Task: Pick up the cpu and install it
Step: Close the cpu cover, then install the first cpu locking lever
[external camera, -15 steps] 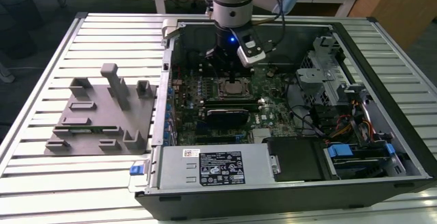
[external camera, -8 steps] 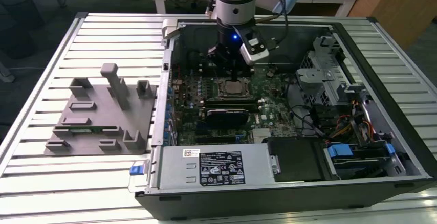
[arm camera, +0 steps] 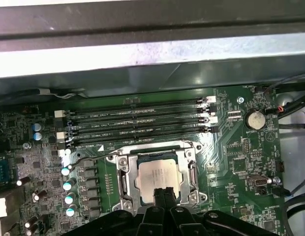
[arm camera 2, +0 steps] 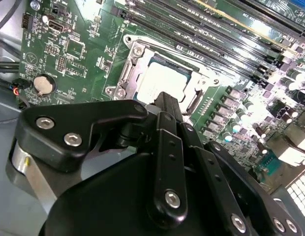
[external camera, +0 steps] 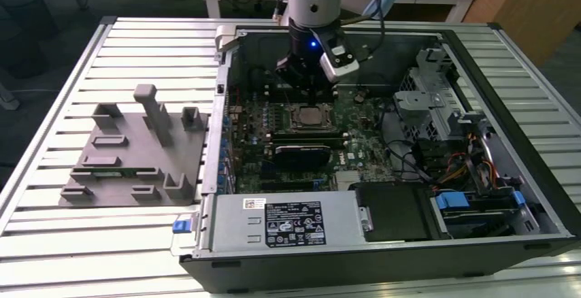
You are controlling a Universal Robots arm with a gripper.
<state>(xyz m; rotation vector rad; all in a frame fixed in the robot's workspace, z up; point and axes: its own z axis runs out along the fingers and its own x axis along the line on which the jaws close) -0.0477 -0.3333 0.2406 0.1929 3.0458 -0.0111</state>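
In the big computer case point(external camera: 382, 264), mid motherboard point(arm camera: 231, 152), the gripper point(arm camera: 162, 192) hangs, fingers point(arm camera: 158, 197) pressed together and holding nothing, right over the socket point(arm camera: 124, 172) where the cpu point(arm camera: 157, 176) lies flat. It looks light, stiff, breakable; hold 2 side edges

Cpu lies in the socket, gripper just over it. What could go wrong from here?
1. The gripper hangs at the cpu edge; whether they touch can't be told. Pressing down could tilt it in the socket frame.
2. Sideways travel could catch that frame or the memory slots beside it.
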